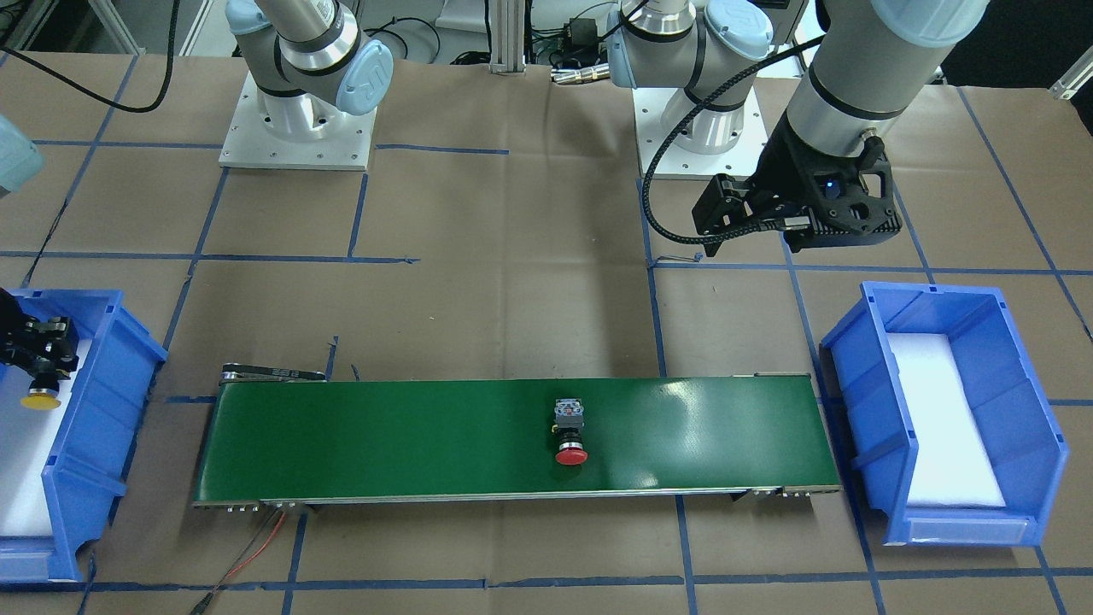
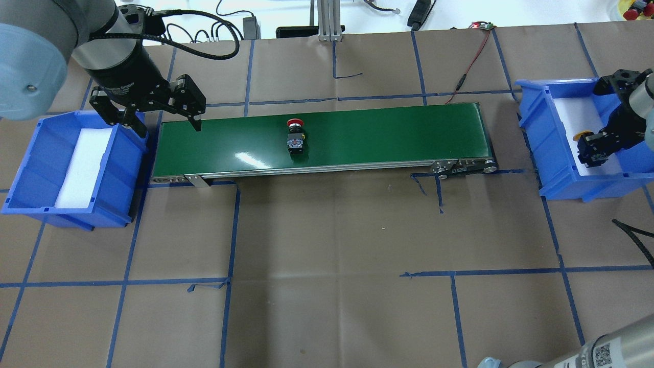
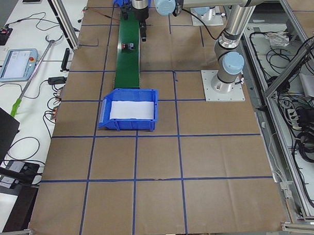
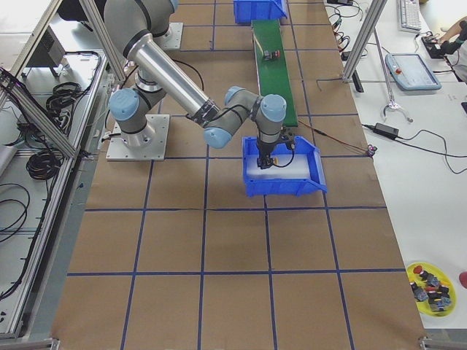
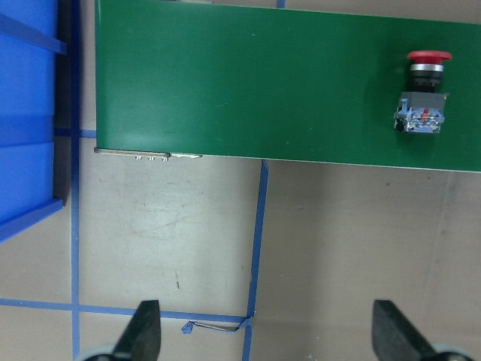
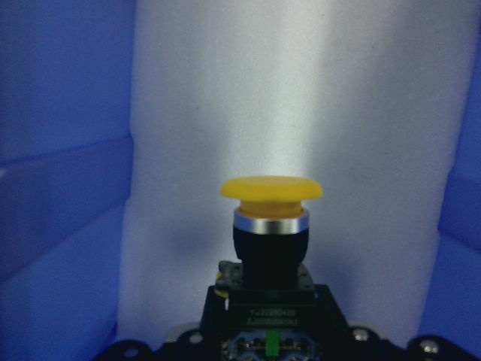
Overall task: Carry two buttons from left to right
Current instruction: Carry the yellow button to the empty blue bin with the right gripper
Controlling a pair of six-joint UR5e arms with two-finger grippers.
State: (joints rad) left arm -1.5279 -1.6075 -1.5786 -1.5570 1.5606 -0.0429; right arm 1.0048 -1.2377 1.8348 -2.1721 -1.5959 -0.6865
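Note:
The red button (image 1: 570, 431) lies on its side near the middle of the green conveyor belt (image 1: 384, 436). It also shows in the overhead view (image 2: 295, 138) and the left wrist view (image 5: 422, 98). My left gripper (image 2: 166, 125) is open and empty, above the table beside the belt, well apart from the red button. Its fingers (image 5: 146, 331) frame bare table in the wrist view. My right gripper (image 2: 587, 151) is inside the right blue bin (image 2: 541, 128), shut on the yellow button (image 6: 270, 188), cap pointing outward over the white foam.
The left blue bin (image 2: 30, 168) holds only a white foam pad and stands beside the belt's left end. A red-and-black cable (image 2: 467, 66) runs from the belt's right end. Blue tape lines grid the brown table.

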